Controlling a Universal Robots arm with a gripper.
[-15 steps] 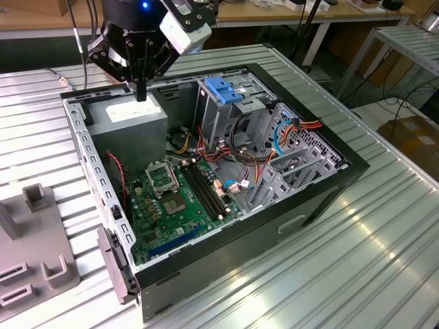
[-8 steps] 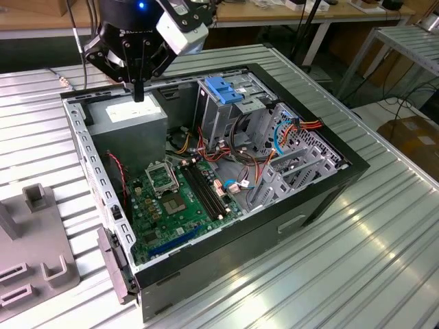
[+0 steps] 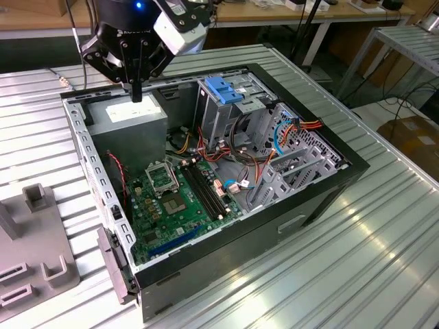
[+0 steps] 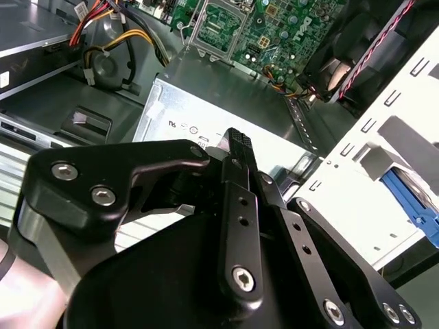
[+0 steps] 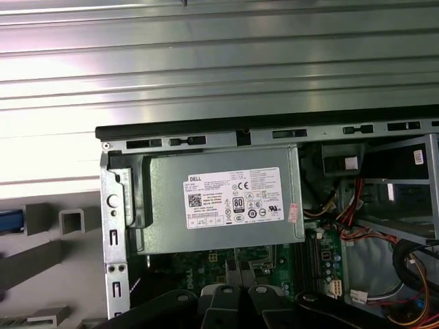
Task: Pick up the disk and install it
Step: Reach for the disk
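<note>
Claw (image 3: 136,96), pressed together and empty, hangs above the grey power supply box (image 3: 137,127).

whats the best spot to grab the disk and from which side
Probably from above, pinching across its two blue-framed edges, since a flat drive gives parallel sides there. The disk sits outside the case by the grey holder, mostly out of frame, so its exact pose can't be told. The gripper points straight down over the power supply, which suits a top approach.
</note>
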